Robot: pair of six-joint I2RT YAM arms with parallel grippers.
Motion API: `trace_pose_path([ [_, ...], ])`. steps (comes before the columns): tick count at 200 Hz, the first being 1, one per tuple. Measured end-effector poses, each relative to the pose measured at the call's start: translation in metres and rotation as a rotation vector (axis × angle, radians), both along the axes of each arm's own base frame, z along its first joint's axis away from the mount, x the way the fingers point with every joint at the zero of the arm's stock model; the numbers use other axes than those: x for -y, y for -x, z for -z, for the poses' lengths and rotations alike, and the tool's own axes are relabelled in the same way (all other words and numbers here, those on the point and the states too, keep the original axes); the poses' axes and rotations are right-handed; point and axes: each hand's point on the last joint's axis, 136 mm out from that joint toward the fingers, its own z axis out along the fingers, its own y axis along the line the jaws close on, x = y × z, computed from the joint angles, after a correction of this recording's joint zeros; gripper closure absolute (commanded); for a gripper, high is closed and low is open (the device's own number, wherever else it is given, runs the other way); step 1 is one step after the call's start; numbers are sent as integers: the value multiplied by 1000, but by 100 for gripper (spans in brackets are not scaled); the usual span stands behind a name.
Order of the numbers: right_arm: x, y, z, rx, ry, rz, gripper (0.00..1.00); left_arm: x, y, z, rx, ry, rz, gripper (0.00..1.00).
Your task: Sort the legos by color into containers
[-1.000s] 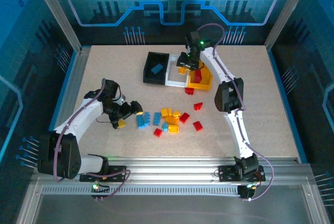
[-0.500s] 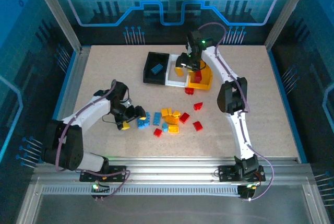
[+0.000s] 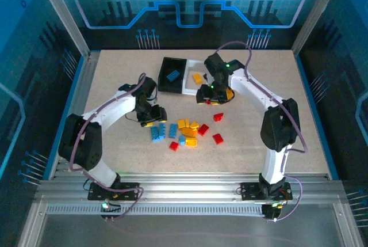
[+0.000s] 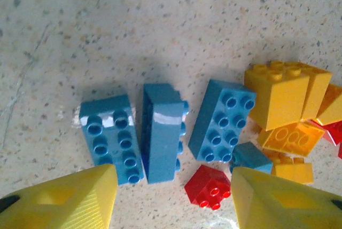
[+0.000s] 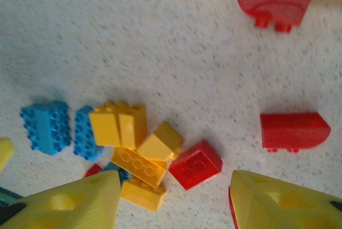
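Left hand (image 4: 172,186): fingers partly spread, nothing between the pads, low over the surface (image 4: 160,21). Just above the gap in the left wrist view are three long blue legos (image 4: 160,133) lying side by side. A fourth, smaller blue piece (image 4: 251,157) sits at lower right. One small red brick (image 4: 208,186) lies near my right-side finger. An orange-yellow pile (image 4: 280,93) is at the right edge, with at least four pieces; the overlap makes the count unsure.

Right hand (image 5: 175,186): also spread, also empty. In the right wrist view, five orange-yellow bricks (image 5: 117,125) are heaped at lower centre. Three long blue bricks (image 5: 47,127) lie at the left. There are three larger reds: a square one (image 5: 196,165) touching the heap, and two rounded ones (image 5: 294,131) well apart at right and upper right.

Top view: three containers in a row at upper centre.
- The black bin (image 3: 168,86) holds one blue brick (image 3: 172,76).
- The white bin (image 3: 192,92) holds one orange-yellow brick (image 3: 198,78).
- The yellow-orange bin (image 3: 229,93) is mostly behind my right arm, and I cannot read its contents.
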Motion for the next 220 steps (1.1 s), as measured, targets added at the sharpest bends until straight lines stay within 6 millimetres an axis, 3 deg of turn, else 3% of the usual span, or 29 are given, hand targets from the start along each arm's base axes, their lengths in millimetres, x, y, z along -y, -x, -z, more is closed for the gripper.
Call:
trace_pose_path([
  [26,9,15,11,-31,17,6,43,3,-2,12,-38,-46,33,42],
  [64,19,27,7,-15,11,15,43,9,-1,24,-77,-97,83,47],
  [110,23,33,10,-13,8,27,43,19,-8,34,-89,-136,123,49],
  [162,26,33,11,-12,7,36,43,16,-6,51,-128,-186,152,52],
  [195,30,39,13,-20,9,40,43,14,-6,55,-134,-200,159,66],
  [220,31,41,15,-25,12,41,43,14,-7,60,-146,-208,160,71],
])
